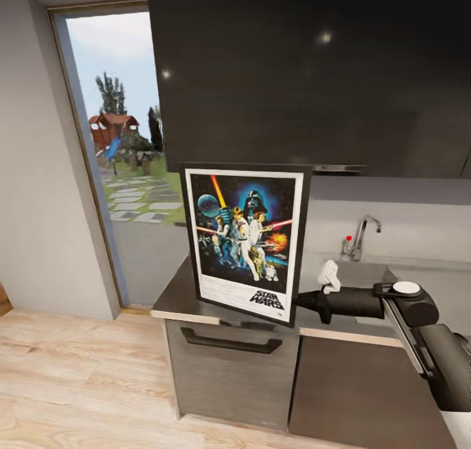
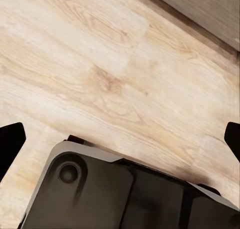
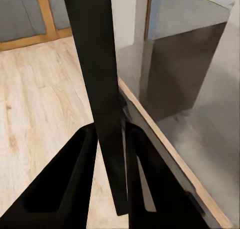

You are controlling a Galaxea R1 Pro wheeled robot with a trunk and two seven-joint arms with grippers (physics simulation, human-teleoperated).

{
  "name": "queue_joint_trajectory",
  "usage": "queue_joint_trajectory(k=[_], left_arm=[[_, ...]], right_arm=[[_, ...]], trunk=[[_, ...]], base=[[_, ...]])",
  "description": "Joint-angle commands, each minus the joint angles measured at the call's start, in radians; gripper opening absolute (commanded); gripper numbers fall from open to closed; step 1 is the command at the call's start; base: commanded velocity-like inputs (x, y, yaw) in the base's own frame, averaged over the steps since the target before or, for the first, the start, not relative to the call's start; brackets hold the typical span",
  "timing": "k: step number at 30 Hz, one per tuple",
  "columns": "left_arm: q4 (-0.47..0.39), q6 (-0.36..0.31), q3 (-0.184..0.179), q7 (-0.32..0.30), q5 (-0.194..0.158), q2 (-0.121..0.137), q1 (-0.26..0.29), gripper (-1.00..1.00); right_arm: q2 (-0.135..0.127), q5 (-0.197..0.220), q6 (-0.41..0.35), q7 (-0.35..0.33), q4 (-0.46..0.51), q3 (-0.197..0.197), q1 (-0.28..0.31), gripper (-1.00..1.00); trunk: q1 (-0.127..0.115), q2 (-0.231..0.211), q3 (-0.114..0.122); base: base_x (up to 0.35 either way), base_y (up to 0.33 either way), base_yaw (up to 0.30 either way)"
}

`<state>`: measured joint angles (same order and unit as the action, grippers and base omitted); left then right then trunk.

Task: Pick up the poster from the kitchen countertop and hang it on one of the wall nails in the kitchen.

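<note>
Glossy dark surface (image 1: 180, 299) in the head view has the poster (image 1: 245, 240) standing upright over its front edge, right end effector (image 1: 299, 300) at its lower right corner. Left wrist: left end effector (image 2: 120, 139) spread wide over wood floor (image 2: 100, 74). Right wrist: right end effector (image 3: 111, 139) clamps the poster's (image 3: 97, 64) thin edge.

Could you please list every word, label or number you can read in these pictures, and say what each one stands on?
"STAR WARS": the logo at the bottom right of the poster, on its white border.
Fine print to the left of the logo on the poster's lower border: too small and blurred to read.
No other readable text shows on the cabinets, the kitchen countertop or the arm.
</note>
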<state>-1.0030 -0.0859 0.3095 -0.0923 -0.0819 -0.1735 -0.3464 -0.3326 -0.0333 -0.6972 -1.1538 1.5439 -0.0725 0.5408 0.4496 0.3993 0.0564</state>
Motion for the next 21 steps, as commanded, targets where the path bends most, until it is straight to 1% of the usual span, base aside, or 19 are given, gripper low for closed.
queue_joint_trajectory(k=[1, 10, 12, 14, 19, 21], left_arm=[[-0.002, -0.008, 0.003, -0.007, -0.009, -0.001, 0.000, 1.00], [-0.002, -0.006, 0.001, -0.007, -0.009, -0.001, 0.000, 1.00], [-0.002, -0.006, 0.001, -0.008, -0.009, -0.001, 0.000, 1.00], [-0.002, -0.006, 0.001, -0.008, -0.009, -0.001, 0.000, 1.00], [-0.002, -0.006, 0.003, -0.009, -0.009, -0.001, 0.000, 1.00], [-0.003, -0.005, 0.007, -0.010, -0.019, -0.001, 0.000, 1.00]], right_arm=[[0.000, -0.002, -0.010, -0.005, 0.001, -0.001, 0.001, -1.00], [0.002, 0.003, -0.013, -0.002, 0.002, 0.004, 0.001, -1.00], [0.001, 0.003, -0.022, -0.001, 0.002, 0.007, 0.001, -1.00], [0.001, 0.003, -0.026, -0.001, 0.002, 0.008, 0.001, -1.00], [0.001, 0.003, -0.033, -0.001, 0.002, 0.010, 0.001, -1.00], [0.001, 0.003, -0.033, -0.001, 0.002, 0.010, 0.001, -1.00]], trunk=[[0.000, 0.001, 0.000], [0.000, 0.001, 0.000], [0.000, 0.001, 0.000], [0.000, 0.001, 0.000], [0.000, 0.001, 0.000], [0.000, 0.001, 0.000]], base=[[0.000, 0.340, 0.000], [0.000, 0.340, 0.000], [0.000, 0.340, 0.092], [0.009, 0.340, 0.165], [0.066, 0.340, 0.283], [0.070, 0.340, 0.292]])
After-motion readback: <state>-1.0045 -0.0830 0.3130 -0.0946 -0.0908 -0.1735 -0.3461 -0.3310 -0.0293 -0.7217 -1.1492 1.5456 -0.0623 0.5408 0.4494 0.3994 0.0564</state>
